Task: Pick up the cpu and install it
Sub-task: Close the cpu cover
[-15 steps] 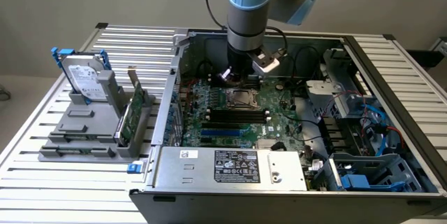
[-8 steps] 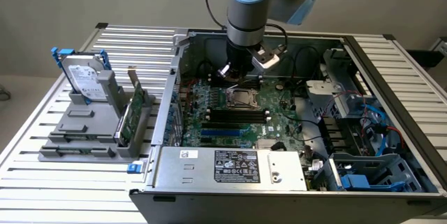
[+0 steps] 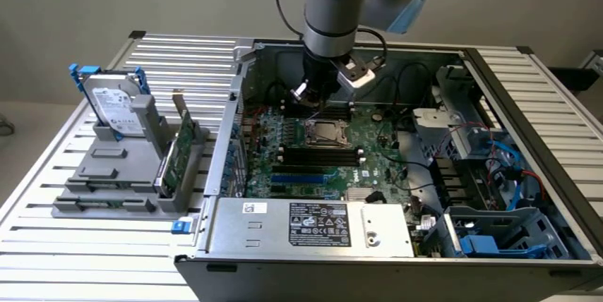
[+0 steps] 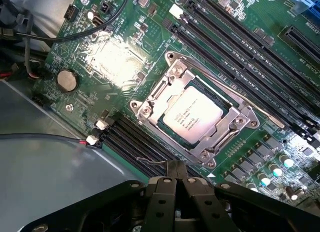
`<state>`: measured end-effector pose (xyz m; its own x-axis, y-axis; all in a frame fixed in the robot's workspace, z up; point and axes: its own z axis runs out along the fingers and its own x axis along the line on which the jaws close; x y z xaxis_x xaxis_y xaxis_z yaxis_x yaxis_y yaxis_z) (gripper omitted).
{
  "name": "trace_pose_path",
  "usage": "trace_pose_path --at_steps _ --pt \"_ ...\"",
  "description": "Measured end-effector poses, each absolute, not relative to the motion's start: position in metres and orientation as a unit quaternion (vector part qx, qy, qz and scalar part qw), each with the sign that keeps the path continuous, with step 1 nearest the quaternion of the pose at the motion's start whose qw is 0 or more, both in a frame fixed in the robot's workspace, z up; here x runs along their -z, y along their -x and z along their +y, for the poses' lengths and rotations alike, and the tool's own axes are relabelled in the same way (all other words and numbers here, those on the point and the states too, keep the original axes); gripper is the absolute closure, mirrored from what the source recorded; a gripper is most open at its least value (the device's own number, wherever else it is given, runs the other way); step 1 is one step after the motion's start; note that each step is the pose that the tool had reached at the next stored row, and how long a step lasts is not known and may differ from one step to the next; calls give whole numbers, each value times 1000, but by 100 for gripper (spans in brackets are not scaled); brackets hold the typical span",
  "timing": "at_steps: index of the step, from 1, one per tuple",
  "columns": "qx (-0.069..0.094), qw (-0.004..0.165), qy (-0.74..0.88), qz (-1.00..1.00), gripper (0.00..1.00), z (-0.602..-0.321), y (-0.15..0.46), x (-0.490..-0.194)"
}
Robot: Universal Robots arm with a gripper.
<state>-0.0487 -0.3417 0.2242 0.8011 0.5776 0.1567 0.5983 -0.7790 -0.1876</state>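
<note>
One cpu in case on slatted table

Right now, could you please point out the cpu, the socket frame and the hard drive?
cpu (image 4: 197, 117), wrist view, middle of its silvery top.
socket frame (image 4: 162, 84), wrist view, its metal side plate.
hard drive (image 3: 117, 108), exterior view, its white label.

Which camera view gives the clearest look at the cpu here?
The wrist view: the cpu lies inside the socket frame, its silvery top and printing facing the camera. In the exterior view it is a small pale square in the open case.
</note>
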Motion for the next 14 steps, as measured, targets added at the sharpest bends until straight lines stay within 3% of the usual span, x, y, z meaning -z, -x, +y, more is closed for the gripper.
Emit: trace_pose_path --at_steps 14 --pt "36 118 942 -312 89 -339 54 -227"
